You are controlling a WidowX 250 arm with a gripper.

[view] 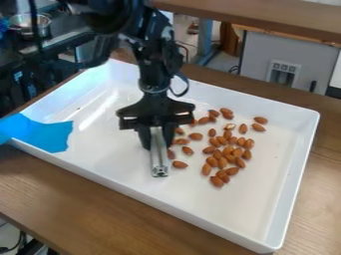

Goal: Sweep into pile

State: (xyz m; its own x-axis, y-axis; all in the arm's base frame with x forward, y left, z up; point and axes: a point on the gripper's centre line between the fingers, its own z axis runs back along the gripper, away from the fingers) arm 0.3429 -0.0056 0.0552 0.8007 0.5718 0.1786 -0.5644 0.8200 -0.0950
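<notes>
Gripper closed w/ slotted metal bar btwn fingers, pointing to 6 o'clock over white tray. Almonds scattered in tray, bar's 1–4 o'clock, nearest just beside it. Blue tape on tray's 9 o'clock rim.

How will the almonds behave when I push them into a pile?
The almonds look small and hard, so they'll probably shove easily without crushing. Rounded sides may let some roll or skid on the smooth-looking white tray.
</notes>
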